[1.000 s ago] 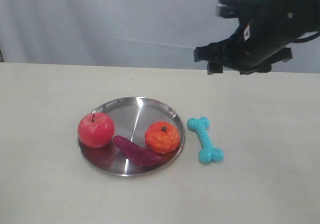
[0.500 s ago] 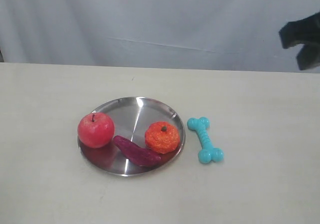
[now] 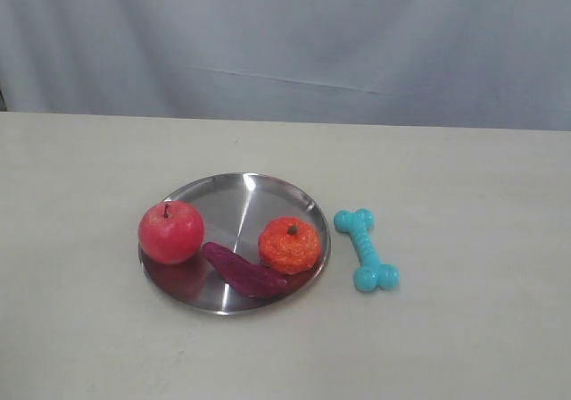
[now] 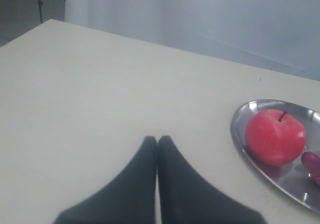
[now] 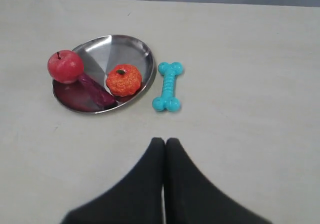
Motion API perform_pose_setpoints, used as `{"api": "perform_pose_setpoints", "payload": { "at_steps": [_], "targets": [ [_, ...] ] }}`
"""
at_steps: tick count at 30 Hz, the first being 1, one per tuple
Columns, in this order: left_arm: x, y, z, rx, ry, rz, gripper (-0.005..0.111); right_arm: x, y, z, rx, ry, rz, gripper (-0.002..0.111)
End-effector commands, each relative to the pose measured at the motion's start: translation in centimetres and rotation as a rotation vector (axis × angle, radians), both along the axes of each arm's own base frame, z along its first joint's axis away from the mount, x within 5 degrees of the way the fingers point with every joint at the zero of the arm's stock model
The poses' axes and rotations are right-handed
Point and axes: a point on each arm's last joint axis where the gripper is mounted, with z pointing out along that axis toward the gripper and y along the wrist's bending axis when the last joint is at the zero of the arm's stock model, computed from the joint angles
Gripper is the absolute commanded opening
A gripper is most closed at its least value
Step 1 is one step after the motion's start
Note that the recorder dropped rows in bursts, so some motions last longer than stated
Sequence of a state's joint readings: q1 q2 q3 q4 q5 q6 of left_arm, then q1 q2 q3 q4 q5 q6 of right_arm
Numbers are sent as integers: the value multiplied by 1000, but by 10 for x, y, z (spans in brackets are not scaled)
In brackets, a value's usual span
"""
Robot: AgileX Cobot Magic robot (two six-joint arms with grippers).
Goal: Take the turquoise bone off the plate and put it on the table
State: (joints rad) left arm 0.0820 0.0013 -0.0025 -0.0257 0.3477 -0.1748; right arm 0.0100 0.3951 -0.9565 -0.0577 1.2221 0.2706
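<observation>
The turquoise bone [image 3: 366, 249] [image 5: 168, 86] lies flat on the cream table [image 3: 464, 204], just right of the silver plate [image 3: 234, 196] [image 5: 112, 46] and clear of its rim. Neither arm shows in the exterior view. In the right wrist view, my right gripper [image 5: 165, 142] is shut and empty above bare table, well short of the bone. My left gripper [image 4: 157, 139] is also shut with nothing in it, over the table beside the plate's edge [image 4: 240, 139], which shows in the left wrist view.
On the plate rest a red apple [image 3: 170, 231] [image 4: 275, 136], an orange fruit [image 3: 290, 245] [image 5: 123, 79] and a dark purple elongated piece [image 3: 243, 270]. A pale curtain [image 3: 285, 34] hangs behind the table's far edge.
The right arm, above the far right of the table a second ago, has drawn away to the right and left the exterior view. The bone and plate have not moved.
</observation>
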Motion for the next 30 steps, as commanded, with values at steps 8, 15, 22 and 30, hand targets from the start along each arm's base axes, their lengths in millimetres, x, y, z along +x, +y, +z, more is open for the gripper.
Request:
{"api": "perform_pose_setpoints", "payload": {
  "at_steps": [8, 15, 22, 30],
  "targets": [
    [0, 0, 0, -1, -4, -4, 0, -46, 6, -16, 52, -181, 50, -1],
    [0, 0, 0, -1, -4, -4, 0, -61, 2, -8, -7, -375, 20, -1],
    [0, 0, 0, -1, -4, -4, 0, -60, -4, 9, -96, -580, -15, -1],
    [0, 0, 0, -1, -4, -4, 0, -33, -3, -10, -124, -607, -9, -1]
  ]
}}
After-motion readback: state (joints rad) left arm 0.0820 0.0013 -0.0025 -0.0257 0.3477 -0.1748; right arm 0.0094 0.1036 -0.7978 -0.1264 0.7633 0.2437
